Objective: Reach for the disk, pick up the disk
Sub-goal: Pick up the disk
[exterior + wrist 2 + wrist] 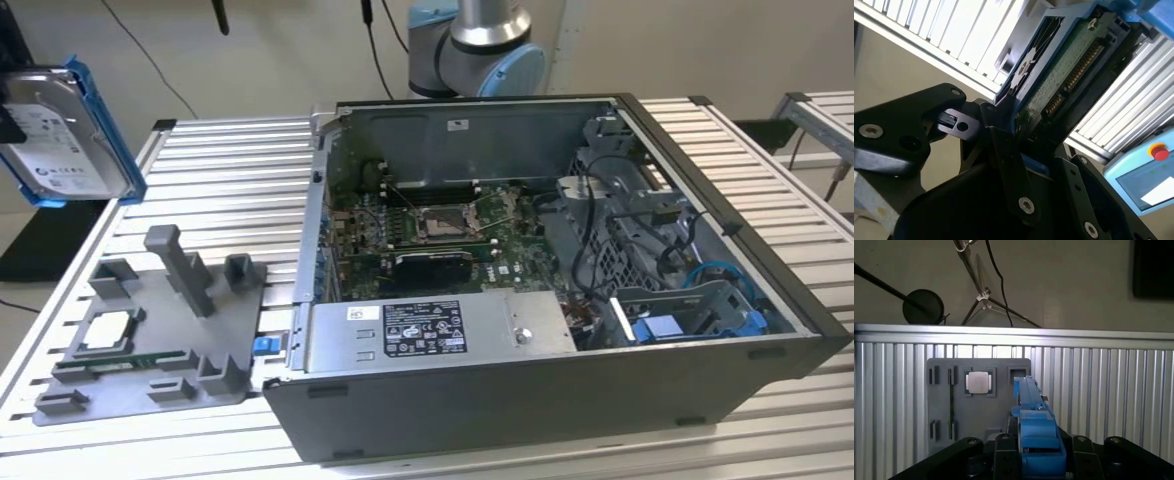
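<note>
You have the gripper (1036, 455) clamped on the disk (60, 130), flat silver metal with blue plastic rails, held up off the slatted tabletop (214, 180). The grey tray (160, 335) holds a square chip (110, 328).

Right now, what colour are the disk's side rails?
Blue rails on the disk, clearest in the first wrist view.
</note>
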You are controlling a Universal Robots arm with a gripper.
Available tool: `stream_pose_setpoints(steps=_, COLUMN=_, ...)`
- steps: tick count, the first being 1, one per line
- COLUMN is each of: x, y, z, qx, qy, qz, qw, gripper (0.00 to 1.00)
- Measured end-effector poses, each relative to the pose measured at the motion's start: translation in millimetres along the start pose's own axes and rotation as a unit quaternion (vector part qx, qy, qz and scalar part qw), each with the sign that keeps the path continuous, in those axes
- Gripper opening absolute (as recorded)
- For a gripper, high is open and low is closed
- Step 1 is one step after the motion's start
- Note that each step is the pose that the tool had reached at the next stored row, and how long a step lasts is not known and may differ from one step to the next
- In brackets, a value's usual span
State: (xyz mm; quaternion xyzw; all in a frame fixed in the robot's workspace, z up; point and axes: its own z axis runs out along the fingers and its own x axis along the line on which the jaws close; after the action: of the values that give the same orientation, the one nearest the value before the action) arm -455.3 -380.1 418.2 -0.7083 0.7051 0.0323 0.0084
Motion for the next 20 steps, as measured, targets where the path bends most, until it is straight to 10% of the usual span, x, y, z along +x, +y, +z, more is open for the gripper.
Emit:
stream_pose_setpoints(steps=14, x=-1.4, y=0.9, z=-24.9, qx=0.0004, qy=-0.0005, qz=0.000, qw=1.0000, gripper=0.00)
stream_pose_setpoints(steps=20, x=-1.7, y=1.0, z=-31.2, qx=0.0102, qy=-0.0049, qz=-0.001, qw=0.9999, gripper=0.00)
